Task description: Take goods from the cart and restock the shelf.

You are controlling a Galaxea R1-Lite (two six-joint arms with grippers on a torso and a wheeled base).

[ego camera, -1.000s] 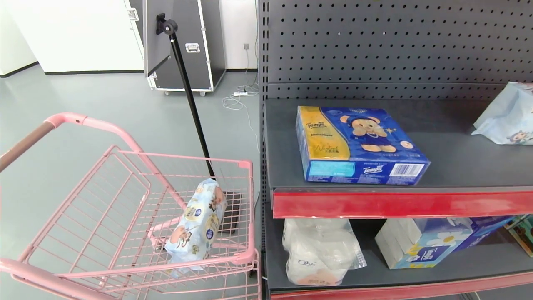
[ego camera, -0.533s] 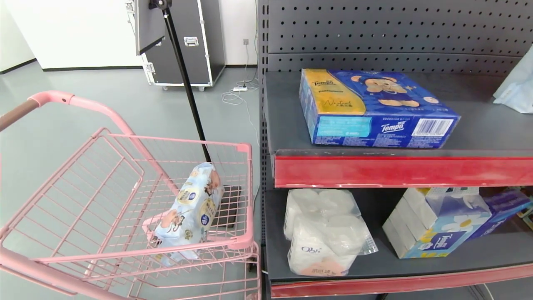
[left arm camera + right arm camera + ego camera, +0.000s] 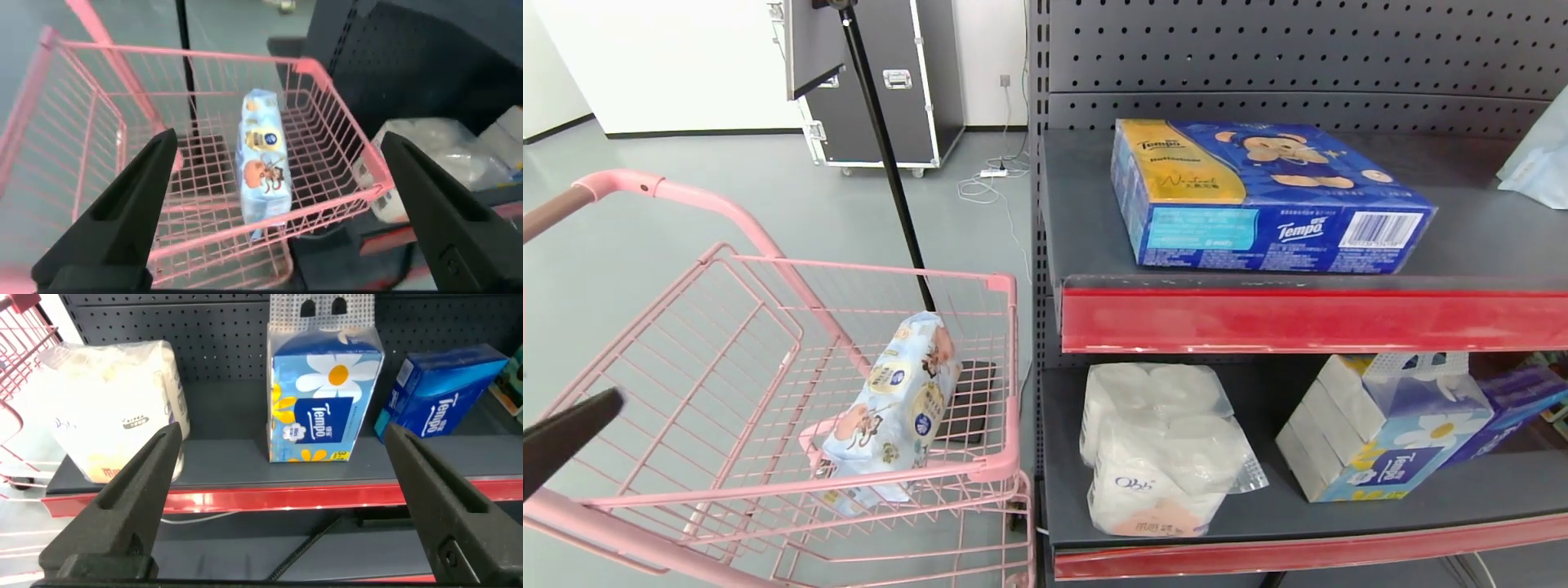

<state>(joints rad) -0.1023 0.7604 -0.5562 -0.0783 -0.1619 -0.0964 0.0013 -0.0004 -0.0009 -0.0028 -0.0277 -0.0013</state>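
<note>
One soft pack [image 3: 892, 412] in pink cart [image 3: 995, 471] | tripod pole [image 3: 890, 163] beyond

Shelf [image 3: 1080, 214] — blue box [image 3: 1258, 196] above; rolls [image 3: 1160, 449], tissue packs [image 3: 1388, 425] below; cart [image 3: 890, 270] holds one pack [image 3: 894, 408].

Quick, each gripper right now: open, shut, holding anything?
Left gripper: open, holding nothing, over the pink cart.
Right gripper: open, holding nothing, in front of the lower shelf.
</note>
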